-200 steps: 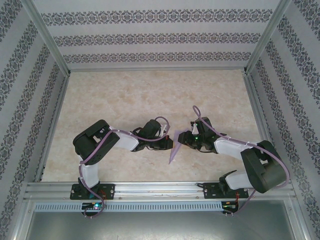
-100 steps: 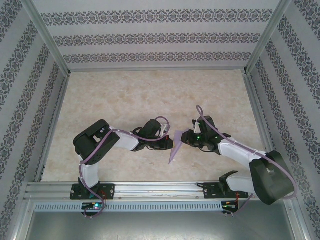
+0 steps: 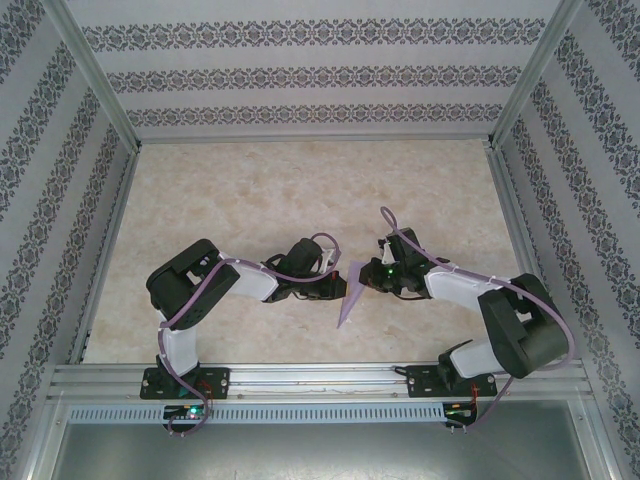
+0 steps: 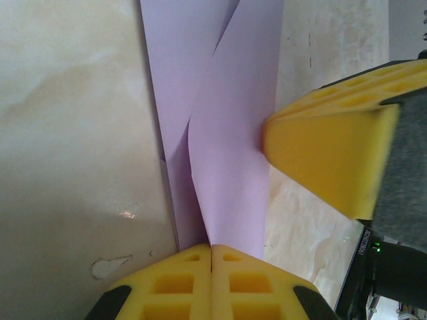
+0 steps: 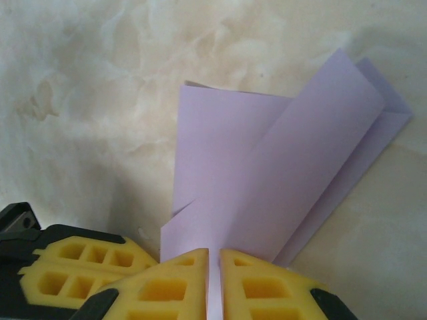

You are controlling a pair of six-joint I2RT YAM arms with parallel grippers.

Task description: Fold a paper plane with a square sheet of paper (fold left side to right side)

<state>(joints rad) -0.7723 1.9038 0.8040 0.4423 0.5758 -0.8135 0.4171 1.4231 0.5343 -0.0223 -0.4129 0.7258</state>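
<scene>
The square sheet of paper is folded into a narrow lavender paper plane point(image 3: 349, 293) with its sharp point toward the near edge, held between the two arms above the table. My left gripper point(image 3: 339, 288) comes from the left and is shut on it; its yellow pads meet on the paper's edge point(image 4: 233, 133), left gripper point(image 4: 212, 248). My right gripper point(image 3: 364, 279) comes from the right. Its pads are slightly apart over the folded layers point(image 5: 267, 173), right gripper point(image 5: 215, 252). The right gripper's yellow finger point(image 4: 327, 150) presses the paper's flank.
A beige marbled tabletop point(image 3: 300, 190) lies under the paper. Patterned walls and aluminium rails point(image 3: 310, 378) box the table in on all sides. The left gripper's yellow fingers point(image 5: 80, 267) sit close to the right gripper's.
My right gripper has narrowed its jaws at the paper, and the right arm's elbow swung out and back. The left gripper and the paper have stayed put.
</scene>
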